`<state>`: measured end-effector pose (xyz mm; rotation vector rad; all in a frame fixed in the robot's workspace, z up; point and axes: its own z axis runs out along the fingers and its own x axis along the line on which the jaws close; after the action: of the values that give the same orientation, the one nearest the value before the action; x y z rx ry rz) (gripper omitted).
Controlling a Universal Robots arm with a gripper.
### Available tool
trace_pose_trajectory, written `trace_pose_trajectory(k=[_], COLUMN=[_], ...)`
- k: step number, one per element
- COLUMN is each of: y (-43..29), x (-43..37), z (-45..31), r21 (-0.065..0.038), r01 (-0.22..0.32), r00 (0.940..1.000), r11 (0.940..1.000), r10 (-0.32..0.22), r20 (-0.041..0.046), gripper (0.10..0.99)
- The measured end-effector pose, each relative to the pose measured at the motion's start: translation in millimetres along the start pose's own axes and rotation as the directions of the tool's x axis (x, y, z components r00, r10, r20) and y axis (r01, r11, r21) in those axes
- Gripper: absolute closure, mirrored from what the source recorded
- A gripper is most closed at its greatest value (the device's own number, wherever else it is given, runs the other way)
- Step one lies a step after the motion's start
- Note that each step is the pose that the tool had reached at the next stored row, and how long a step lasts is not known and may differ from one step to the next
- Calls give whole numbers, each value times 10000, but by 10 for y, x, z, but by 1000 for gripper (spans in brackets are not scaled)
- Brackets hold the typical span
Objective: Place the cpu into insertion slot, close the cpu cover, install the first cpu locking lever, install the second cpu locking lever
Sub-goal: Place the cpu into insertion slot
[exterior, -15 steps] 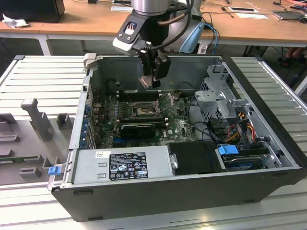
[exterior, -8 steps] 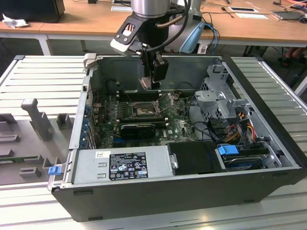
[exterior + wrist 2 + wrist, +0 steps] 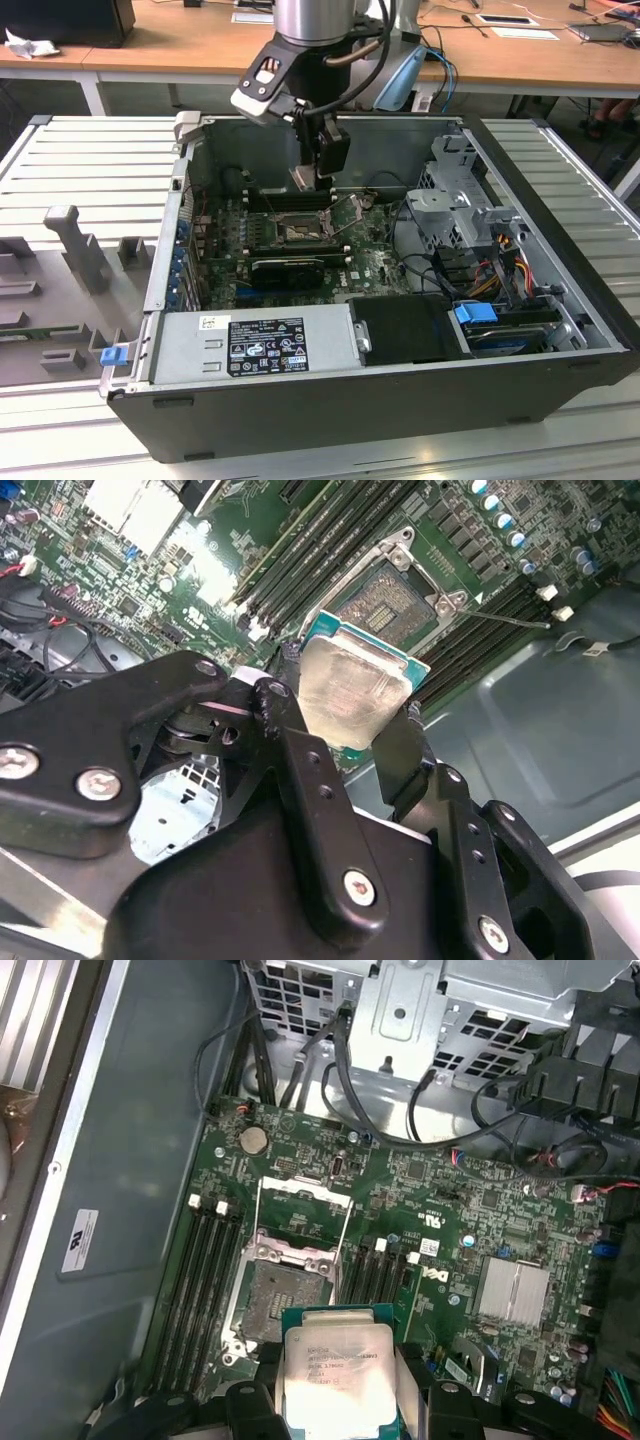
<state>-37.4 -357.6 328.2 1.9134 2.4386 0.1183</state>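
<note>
So, we see a black open-sided desktop computer case (image 3: 560, 262) lying on a pale ribbed metal table (image 3: 90, 160). It fills the middle of the exterior view. On the case floor a green motherboard (image 3: 378, 262) takes up the ten o'clock part. A grey boxy power supply (image 3: 255, 340) runs along the near wall at six o'clock, and a silver perforated drive cage (image 3: 450, 200) stands at two o'clock.

The silver-and-black robot arm (image 3: 310, 25) comes in from twelve o'clock. Its black two-finger gripper (image 3: 318, 176) hangs inside the case over the board.

On the board we see the insertion slot (image 3: 298, 232), a small square socket with a dark frame. Its tan contact field is bare in both wrist views. Long black memory slots (image 3: 205, 1280) flank it.

The cpu cover (image 3: 306, 1191), a thin silver hinged frame plate, is swung up off the slot on the drive-cage side, at about three o'clock of the slot in the exterior view.

The jaws pinch the cpu (image 3: 352, 695), a small flat square chip with a silvery-beige metal face and a green rim, by two opposite edges. We see it held clear of the board and not seated. In the exterior view it is just at twelve o'clock of the slot.
</note>
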Motion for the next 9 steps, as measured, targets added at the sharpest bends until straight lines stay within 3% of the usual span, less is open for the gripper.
trace_pose_trajectory(k=[9], y=[-4], x=[-1], z=[47], r21=[-4], r01=[-228], r00=[9997], r11=[9997], r10=[228], r20=[18], gripper=[553])
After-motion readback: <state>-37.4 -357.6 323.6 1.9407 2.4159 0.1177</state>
